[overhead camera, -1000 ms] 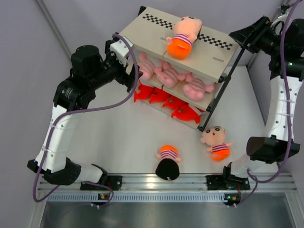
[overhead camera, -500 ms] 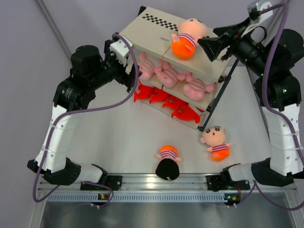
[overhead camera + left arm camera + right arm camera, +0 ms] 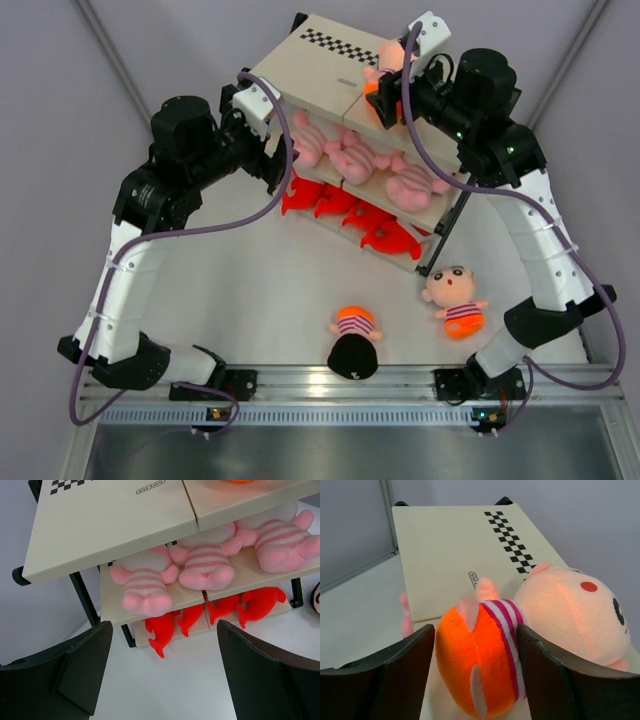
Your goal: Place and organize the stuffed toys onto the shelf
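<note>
Right end effector: swung in from the right, now astride boy doll lying on shelf top board. Fingers flush against orange shorts; can't tell if pinching. Probably a reposition. Leaves two more dolls on worktop.

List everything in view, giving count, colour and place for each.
shelf: one, black frame with cream boards and a checkered strip on top, far half of the table.
top-board doll: one, peach with striped shirt and orange shorts, lying on the top board.
table dolls: two, peach with black hair, in front of the shelf near the arm bases.
pink plush animals: three, pale pink with stripes, middle tier.
red plush toys: four seem to show, red, bottom tier.
table: one, white.
left gripper: one, black, open, facing the shelf's left part.
right gripper: one, black, jaws either side of the top-board doll; grip unclear.
</note>
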Motion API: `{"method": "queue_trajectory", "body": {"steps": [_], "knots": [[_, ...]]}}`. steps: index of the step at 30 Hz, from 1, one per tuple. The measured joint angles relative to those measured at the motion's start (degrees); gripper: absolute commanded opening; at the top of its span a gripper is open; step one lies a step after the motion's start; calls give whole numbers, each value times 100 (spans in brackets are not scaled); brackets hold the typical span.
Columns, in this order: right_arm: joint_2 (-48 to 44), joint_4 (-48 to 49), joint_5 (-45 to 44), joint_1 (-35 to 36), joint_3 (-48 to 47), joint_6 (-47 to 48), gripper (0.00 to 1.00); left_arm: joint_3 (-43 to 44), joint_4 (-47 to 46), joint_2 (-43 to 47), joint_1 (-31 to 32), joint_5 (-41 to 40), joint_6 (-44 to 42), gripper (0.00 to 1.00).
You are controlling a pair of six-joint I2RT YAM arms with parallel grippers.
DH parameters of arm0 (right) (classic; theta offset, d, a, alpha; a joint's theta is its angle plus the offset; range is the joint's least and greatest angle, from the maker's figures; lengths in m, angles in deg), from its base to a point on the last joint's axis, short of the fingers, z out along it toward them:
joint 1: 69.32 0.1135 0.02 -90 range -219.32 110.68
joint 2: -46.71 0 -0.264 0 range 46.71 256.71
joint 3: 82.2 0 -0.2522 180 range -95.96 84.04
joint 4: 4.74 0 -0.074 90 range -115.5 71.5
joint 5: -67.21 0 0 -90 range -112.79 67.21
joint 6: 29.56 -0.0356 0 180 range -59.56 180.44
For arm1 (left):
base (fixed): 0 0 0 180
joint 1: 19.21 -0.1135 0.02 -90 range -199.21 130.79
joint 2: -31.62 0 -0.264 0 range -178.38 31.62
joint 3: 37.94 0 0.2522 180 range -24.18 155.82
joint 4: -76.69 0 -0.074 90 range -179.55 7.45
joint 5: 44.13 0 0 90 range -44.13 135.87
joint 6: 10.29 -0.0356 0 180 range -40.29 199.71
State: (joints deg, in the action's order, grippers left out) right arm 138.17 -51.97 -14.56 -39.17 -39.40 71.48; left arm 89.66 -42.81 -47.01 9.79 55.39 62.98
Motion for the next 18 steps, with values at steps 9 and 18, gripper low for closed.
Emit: {"method": "queue_trajectory", "body": {"steps": [9,18], "knots": [[-20,-70,-673,24,4,402,2,-9,0,15,0,0,-57,91],[-634,-1080,-1154,20,7,999,0,-142,-2,127,0,-22,-133,91]]}}
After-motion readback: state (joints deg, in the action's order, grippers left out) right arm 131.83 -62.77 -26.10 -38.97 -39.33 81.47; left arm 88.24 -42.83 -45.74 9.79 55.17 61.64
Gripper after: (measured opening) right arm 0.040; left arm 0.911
